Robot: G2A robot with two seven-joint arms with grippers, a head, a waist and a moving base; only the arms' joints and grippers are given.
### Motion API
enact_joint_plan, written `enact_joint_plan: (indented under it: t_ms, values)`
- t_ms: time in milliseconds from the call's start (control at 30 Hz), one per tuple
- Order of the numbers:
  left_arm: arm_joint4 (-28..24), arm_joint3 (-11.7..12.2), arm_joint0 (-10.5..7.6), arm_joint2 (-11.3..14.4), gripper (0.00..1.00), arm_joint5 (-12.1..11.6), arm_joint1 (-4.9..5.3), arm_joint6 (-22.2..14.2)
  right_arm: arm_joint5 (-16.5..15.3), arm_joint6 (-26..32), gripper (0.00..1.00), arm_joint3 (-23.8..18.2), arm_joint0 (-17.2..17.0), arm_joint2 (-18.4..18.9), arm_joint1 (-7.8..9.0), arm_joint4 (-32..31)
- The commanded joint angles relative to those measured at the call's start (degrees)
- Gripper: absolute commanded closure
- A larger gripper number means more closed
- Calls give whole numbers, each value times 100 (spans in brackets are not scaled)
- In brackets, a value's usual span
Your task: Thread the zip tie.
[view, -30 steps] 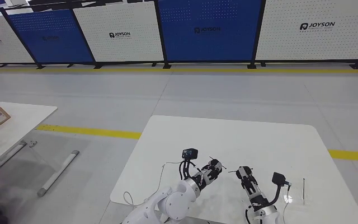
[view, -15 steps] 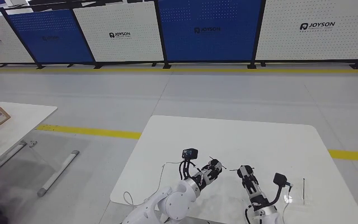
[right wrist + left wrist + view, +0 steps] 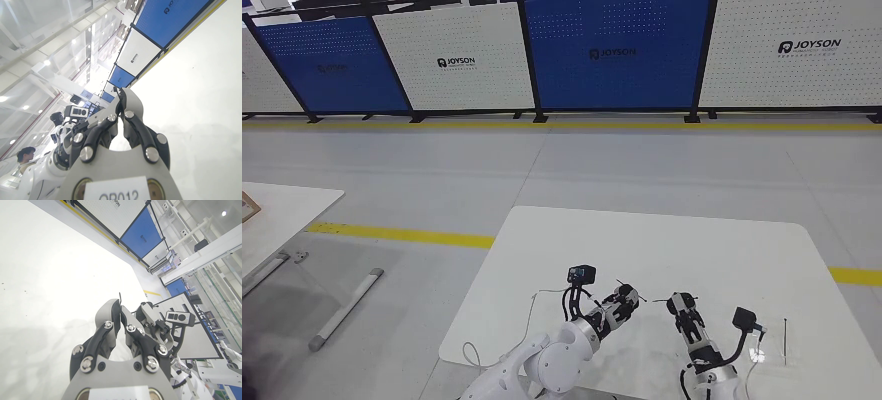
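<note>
Your left claw [image 3: 120, 306] is pinched tight on a thin black plastic zip tie [image 3: 120, 297], held above the white counter [image 3: 662, 250]. Only a short tip stands out past the pads. Your right claw [image 3: 121, 99] is clamped the same way on a black ribbed strip with a small square head [image 3: 115, 89], and the head sits just beyond its tips. You cannot tell from these views whether the claws hold two ends of one tie or two separate pieces. The claws sit near each other over the near part of the counter, apart and not touching. A spare thin black tie [image 3: 785, 335] lies flat on the counter, off to the right of the right arm.

Expect the zip tie to be almost weightless, springy and smooth. It will likely bend, flick or pivot between the pads rather than push straight. Keep your hold close to the working end, so the free length stays short and stiff. On the headed black strip, grip just behind the head and leave the slot uncovered.

Compared with a second ago, your right arm has edged very slightly outward in the top view. The left arm and the spare tie look unchanged.
</note>
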Motion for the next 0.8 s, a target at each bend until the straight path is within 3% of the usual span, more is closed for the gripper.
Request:
enact_joint_plan:
  t_ms: [0,100,767]
  values:
    - [0,0,0,0,100,0,0,0,129,96,100,3,37,-15,-20,-20]
    - [0,0,0,0,100,0,0,0,272,151,100,23,94,-52,-58,-71]
    - [0,0,0,0,100,0,0,0,284,290,100,40,90,13,-141,-62]
